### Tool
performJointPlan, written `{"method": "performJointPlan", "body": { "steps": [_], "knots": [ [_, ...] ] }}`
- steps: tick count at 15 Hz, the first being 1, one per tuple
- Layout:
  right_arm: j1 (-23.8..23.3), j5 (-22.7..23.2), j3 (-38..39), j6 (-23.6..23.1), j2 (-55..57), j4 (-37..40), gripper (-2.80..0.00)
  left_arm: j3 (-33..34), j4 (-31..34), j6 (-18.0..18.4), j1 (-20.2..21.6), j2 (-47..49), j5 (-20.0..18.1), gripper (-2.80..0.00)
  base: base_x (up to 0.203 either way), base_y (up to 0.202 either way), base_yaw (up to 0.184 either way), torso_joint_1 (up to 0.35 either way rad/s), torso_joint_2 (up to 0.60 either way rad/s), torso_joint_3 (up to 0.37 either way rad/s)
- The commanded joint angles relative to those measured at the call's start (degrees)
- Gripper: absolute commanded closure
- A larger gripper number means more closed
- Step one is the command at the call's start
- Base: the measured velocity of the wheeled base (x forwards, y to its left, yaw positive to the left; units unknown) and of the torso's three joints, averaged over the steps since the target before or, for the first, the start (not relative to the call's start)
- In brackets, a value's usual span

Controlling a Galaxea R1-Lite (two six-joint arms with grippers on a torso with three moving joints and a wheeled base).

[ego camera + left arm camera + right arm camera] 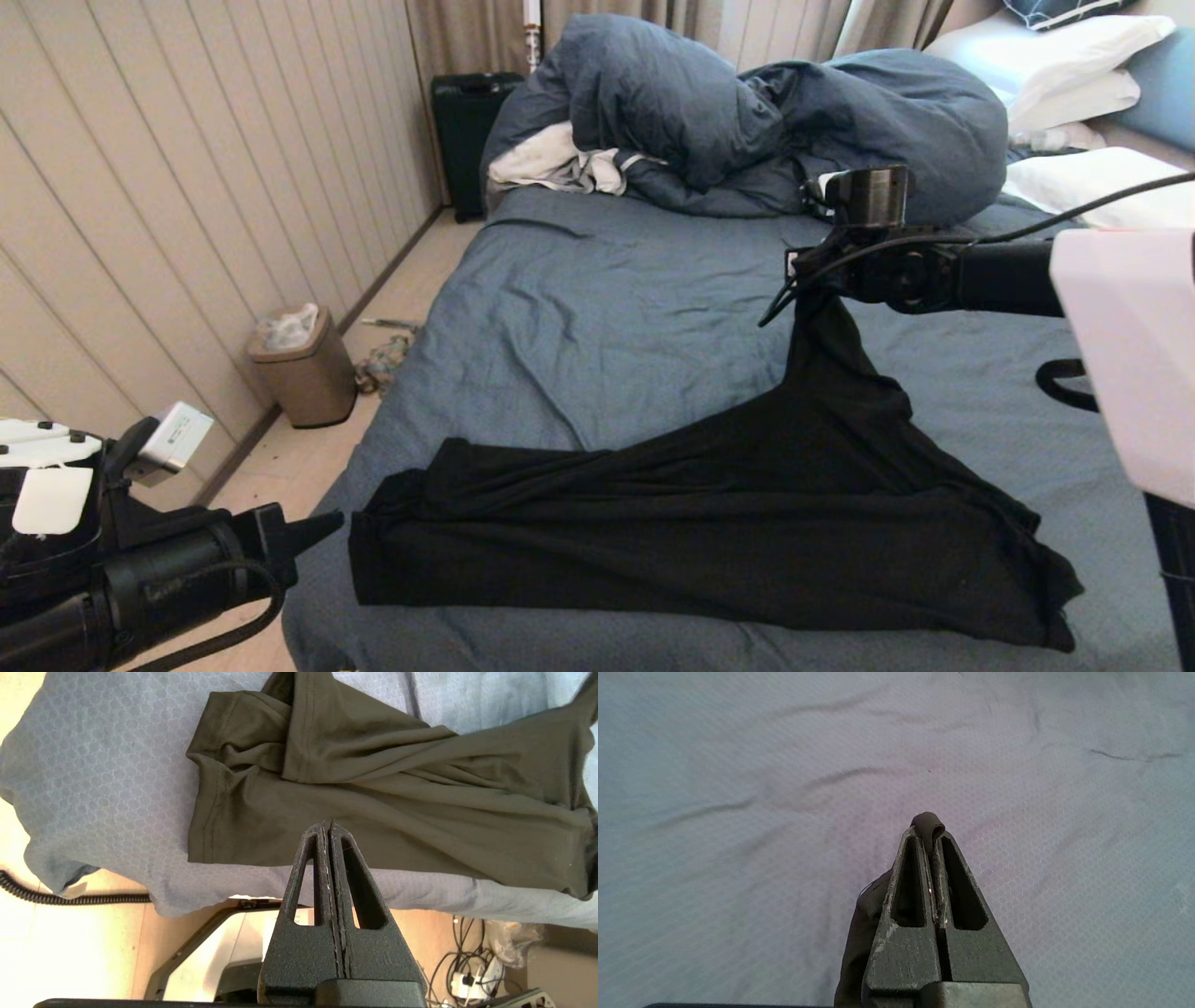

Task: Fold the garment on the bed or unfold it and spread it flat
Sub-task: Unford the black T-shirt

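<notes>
At the near left corner of the bed, the left gripper (pixel 331 525) hangs off the mattress edge with its black fingers pressed together on nothing, its tip just short of the garment's hem. The garment (pixel 709 532), a black short-sleeved T-shirt of thin fabric, lies bunched and creased across the near part of the wide bed (pixel 597 308), which is covered by a wrinkled slate-blue sheet; no print shows on the side facing up. From that heap one corner of the cloth rises in a taut peak to the right gripper (pixel 794 291), which is raised above the middle of the mattress with its jaws clamped on a small fold of the black fabric, a loop of it poking out past the fingertips in the right wrist view. Beyond, a puffy slate-blue duvet (pixel 747 121) is piled at the far end over a small white-grey cloth (pixel 555 163), with white pillows (pixel 1055 61) at the far right. On the floor to the left stand a lidded tan waste bin (pixel 297 369) and, farther back, a black suitcase (pixel 467 131).
</notes>
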Motion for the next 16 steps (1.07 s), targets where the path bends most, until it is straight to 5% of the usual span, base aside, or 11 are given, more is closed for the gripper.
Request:
{"method": "performJointPlan", "body": {
  "steps": [1, 3, 4, 11, 12, 16],
  "knots": [
    [0.19, -0.67, -0.29, -0.24, 2.63, -0.54, 0.00, 0.06, -0.07, -0.19, 0.00, -0.02, -0.08, 0.00, 0.000, 0.000, 0.000, 0.000, 0.00, 0.000],
    [0.19, -1.00, -0.20, -0.06, 2.88, -0.54, 0.00, 0.06, -0.16, -0.19, -0.07, -0.02, -0.08, 0.00, 0.000, 0.000, 0.000, 0.000, 0.00, 0.000],
    [0.19, -1.55, -0.28, -0.32, 2.65, -0.55, -2.80, 0.06, -0.16, -0.19, -0.09, -0.08, -0.08, 0.00, 0.000, 0.000, 0.000, 0.000, 0.00, 0.000],
    [0.56, -2.52, 4.29, 2.26, -0.32, -3.31, -2.80, 0.06, -0.16, -0.19, -0.07, -0.19, -0.08, 0.00, 0.000, 0.000, 0.000, 0.000, 0.00, 0.000],
    [0.99, -2.72, 8.09, 3.50, -1.35, -3.25, 0.00, 0.06, -0.08, -0.19, -0.03, -0.28, -0.08, 0.00, 0.000, 0.000, 0.000, 0.000, 0.00, 0.000],
    [2.48, -1.85, 26.70, 4.90, -6.87, 0.10, 0.00, 0.06, -0.11, -0.11, -0.09, -0.05, -0.17, 0.00, 0.000, 0.000, 0.000, 0.000, 0.00, 0.000]
  ]
}}
